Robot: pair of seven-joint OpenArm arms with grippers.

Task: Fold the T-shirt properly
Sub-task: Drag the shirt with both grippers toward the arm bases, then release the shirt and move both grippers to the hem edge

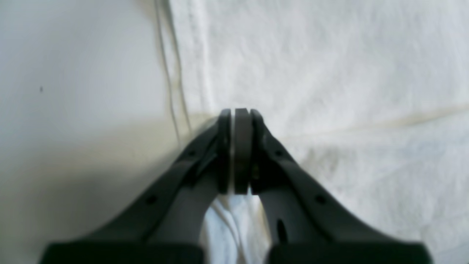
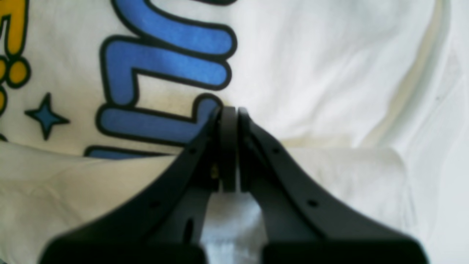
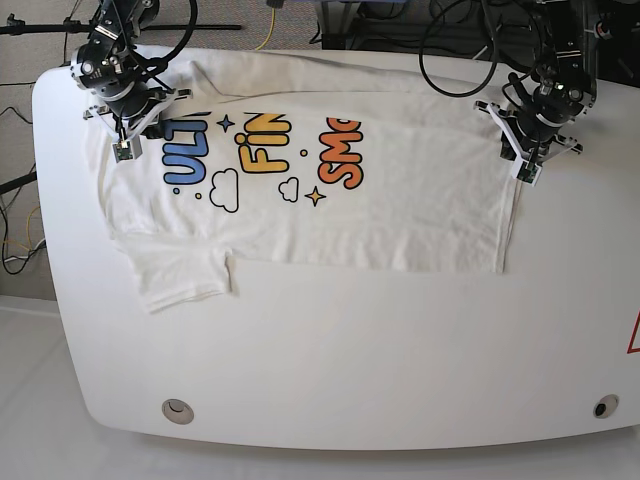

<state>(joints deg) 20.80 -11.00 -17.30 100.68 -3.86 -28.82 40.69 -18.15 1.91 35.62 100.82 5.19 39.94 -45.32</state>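
the white short-sleeved cotton t-shirt with blue, yellow and orange cartoon lettering [image 3: 300, 190] lies print-up on the white rounded table [image 3: 330, 350], long axis running side to side across the base view, collar end toward that view's left, hem toward its right. one sleeve sticks out toward the camera at lower left.

right black two-finger gripper [image 3: 125, 135] sits at the shoulder end, over the far edge next to the blue lettering [image 2: 161, 73]. its wrist view shows the jaws pressed together with a band of white cloth bunched directly under the fingers; looks pinched on the shirt, though the actual bite is hidden behind the pads.

left black two-finger gripper [image 3: 528, 160] is at the hem end, at the far corner. jaws closed there too, tips right at the hemmed edge where cloth meets bare table [image 1: 73, 73]; cloth shows between the finger bases, so i read it as gripping the hem.

key relation: both claws hold the far long edge, one per end, well apart along the shirt's length, and a folded-over strip of the shirt lies on the far side of them, the rest on the camera side. so my guess is the far side is already folded over toward the camera, and next both claws open and let go. risk: uneven release skews the crease.
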